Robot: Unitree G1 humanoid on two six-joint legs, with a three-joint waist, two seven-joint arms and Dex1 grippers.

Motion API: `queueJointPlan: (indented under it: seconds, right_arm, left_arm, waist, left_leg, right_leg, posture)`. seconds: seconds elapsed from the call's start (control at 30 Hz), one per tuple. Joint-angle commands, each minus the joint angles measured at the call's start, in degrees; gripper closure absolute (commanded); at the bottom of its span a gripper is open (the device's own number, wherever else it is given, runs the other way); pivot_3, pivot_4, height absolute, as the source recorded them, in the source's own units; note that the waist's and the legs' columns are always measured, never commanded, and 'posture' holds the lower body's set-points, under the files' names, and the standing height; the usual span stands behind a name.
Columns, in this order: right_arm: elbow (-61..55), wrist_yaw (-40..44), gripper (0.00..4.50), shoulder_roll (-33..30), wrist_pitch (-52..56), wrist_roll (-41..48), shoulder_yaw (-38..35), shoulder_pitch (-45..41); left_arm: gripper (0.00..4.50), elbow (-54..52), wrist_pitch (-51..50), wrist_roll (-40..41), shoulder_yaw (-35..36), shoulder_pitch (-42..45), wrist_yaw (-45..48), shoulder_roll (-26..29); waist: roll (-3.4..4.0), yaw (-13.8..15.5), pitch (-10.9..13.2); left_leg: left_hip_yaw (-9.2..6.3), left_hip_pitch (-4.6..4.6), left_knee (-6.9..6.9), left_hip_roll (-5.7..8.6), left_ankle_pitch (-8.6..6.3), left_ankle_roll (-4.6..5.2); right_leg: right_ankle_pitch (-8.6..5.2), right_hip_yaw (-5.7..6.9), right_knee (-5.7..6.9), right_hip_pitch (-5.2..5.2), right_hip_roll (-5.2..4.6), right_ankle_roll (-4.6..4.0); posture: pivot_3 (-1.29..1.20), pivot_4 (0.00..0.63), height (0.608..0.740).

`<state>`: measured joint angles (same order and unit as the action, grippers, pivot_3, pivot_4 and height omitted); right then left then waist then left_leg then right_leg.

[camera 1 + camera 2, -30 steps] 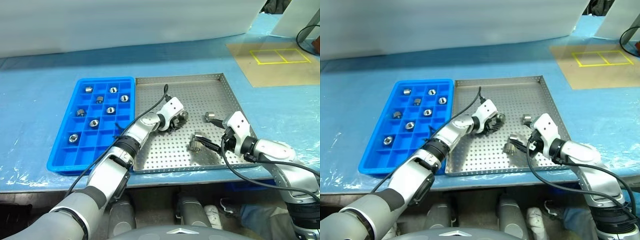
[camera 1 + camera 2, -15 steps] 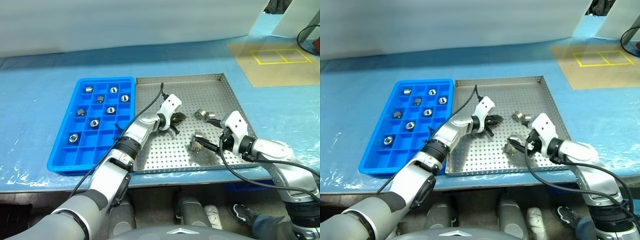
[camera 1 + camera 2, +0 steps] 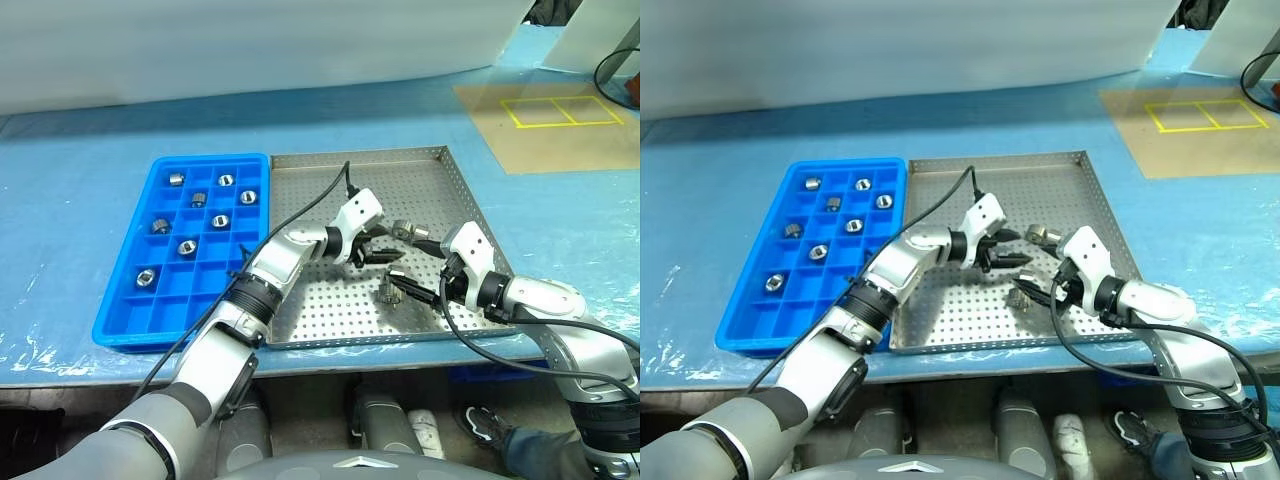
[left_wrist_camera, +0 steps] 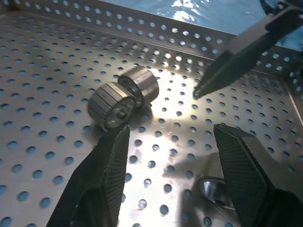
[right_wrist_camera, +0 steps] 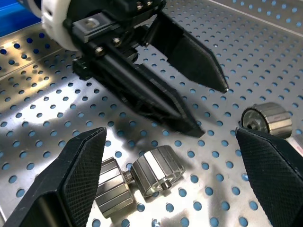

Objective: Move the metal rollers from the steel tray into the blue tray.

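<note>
Rollers (image 4: 124,96) loose on our steel tray (image 3: 420,170), our left gripper (image 3: 383,248) spread empty, our right gripper (image 5: 173,156) wide, blue tray (image 3: 130,310) part-filled.

blue tray (image 3: 120,310) left of steel tray (image 3: 455,175) | rollers (image 3: 390,291) in both

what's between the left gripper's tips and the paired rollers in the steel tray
Nothing: in the right wrist view the left gripper, jaws open and empty, points over bare perforated floor of the steel tray, with the paired rollers lying just short of its tips.
</note>
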<state>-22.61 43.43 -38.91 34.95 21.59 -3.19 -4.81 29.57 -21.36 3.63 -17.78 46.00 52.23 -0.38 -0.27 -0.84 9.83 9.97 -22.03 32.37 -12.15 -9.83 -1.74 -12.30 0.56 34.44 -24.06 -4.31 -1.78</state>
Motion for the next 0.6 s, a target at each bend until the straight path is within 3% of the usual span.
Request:
queueJointPlan:
  seconds: [0.03, 0.6]
  right_arm:
    - [-2.0, -0.1, 0.00, -0.7, 2.1, 2.5, -2.4, -0.3]
    - [-2.7, -0.3, 0.00, -1.1, 3.4, 2.4, -3.0, -0.2]
  left_arm:
    - [1.49, -4.1, -1.5, 0.8, -1.9, -0.4, 3.3, 0.8]
    - [1.49, -4.5, -12.5, 1.8, -4.3, -3.2, 3.6, -0.2]
  waist:
    - [0.00, 0.0, 0.0]
    - [0.01, 0.0, 0.0]
  left_leg:
    - [0.00, 0.00, 0.00, 0.00, 0.00, 0.00]
    - [0.01, 0.01, 0.01, 0.02, -0.01, -0.03]
  right_leg:
    - [0.00, 0.00, 0.00, 0.00, 0.00, 0.00]
    - [0.00, -0.01, 0.00, 0.01, -0.01, 0.00]
  posture:
    - [-0.37, 0.150, 0.740]
    - [-0.39, 0.150, 0.740]
